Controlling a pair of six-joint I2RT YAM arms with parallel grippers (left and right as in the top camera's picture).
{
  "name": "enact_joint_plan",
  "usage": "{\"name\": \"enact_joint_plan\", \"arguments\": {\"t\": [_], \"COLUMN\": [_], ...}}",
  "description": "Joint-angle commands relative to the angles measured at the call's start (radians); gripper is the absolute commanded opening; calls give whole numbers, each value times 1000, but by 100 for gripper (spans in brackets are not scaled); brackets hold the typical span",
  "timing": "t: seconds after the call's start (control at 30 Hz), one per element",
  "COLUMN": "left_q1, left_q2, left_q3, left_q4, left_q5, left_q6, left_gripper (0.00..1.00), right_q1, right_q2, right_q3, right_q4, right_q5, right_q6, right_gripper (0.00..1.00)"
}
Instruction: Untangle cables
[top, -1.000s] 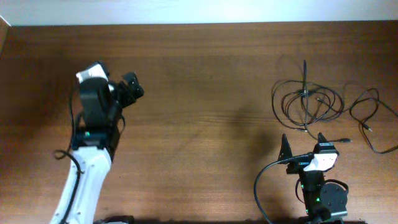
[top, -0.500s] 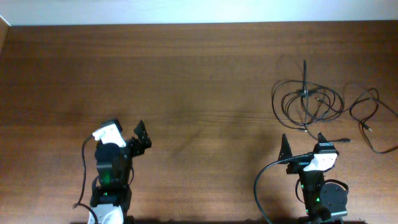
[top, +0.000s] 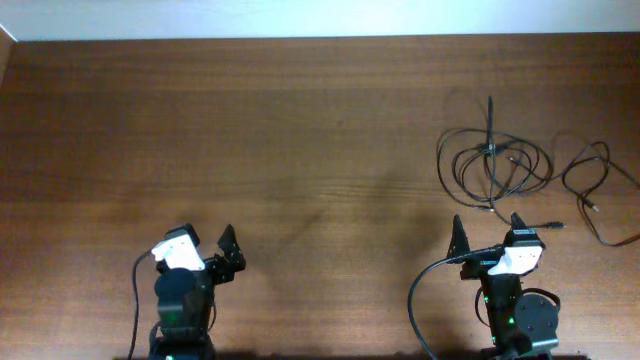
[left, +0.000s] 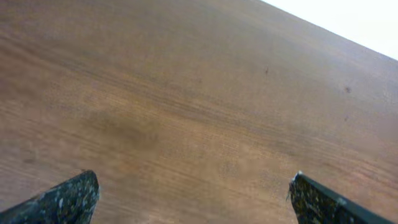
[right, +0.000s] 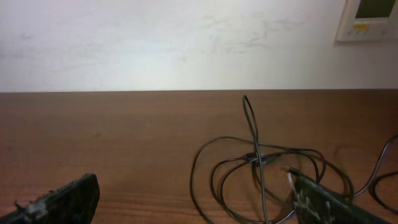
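Observation:
The cables (top: 490, 150) are thin black cords lying in overlapping loops at the right of the wooden table (top: 320, 120), with a further loose strand (top: 567, 180) trailing toward the right edge. My right gripper (top: 488, 228) sits open just short of the loops, touching nothing. In the right wrist view the cables (right: 256, 157) lie ahead, right of centre, one strand arching up off the wood, and the right gripper (right: 196, 199) holds nothing. My left gripper (top: 207, 240) is open at the near left, far from the cords. The left wrist view shows the left gripper (left: 193, 199) over bare wood.
A white wall (right: 186, 43) rises behind the table's far edge, with a small wall panel (right: 370, 18) at its upper right. Both arm bases stand at the table's near edge.
The left arm has pulled back from the middle left of the table to the near edge, still open. The right arm and the cables have not moved.

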Motion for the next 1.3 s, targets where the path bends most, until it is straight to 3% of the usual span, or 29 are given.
{"name": "enact_joint_plan", "arguments": {"t": [0.0,0.23,1.27], "left_q1": [-4,-9,-9], "left_q2": [-166,-380,-382], "left_q3": [-4,-4,-3], "left_q4": [-18,-19,-18], "left_q5": [-2,3,6], "left_q6": [57,80,79], "left_gripper": [99,99,99], "right_q1": [-5,-5,-5], "right_q2": [-9,-9,-9], "right_q3": [-5,-5,-5], "right_q4": [-9,-9,-9], "right_q5": [2,2,2], "right_q6": [3,3,3], "right_gripper": [98,98,98]}}
